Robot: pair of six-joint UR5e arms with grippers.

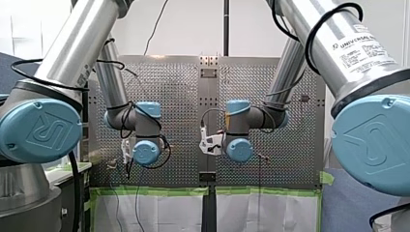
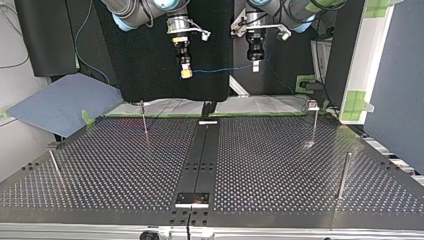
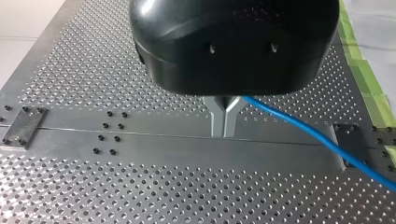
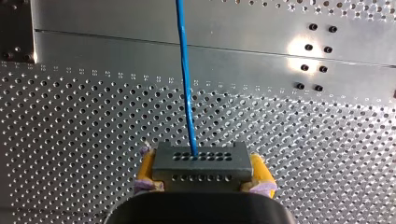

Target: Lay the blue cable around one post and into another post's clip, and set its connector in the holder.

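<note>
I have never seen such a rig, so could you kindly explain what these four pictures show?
Two robot arms work over a perforated metal table. One picture looks from behind the arms, one faces them from across the table, and two come from cameras on the wrists. Thin upright posts stand on the table. My right gripper, with yellow pads, grips the dark connector of a blue cable. My left gripper, with metal fingers, pinches that cable further along. Both hang above the table.
</note>
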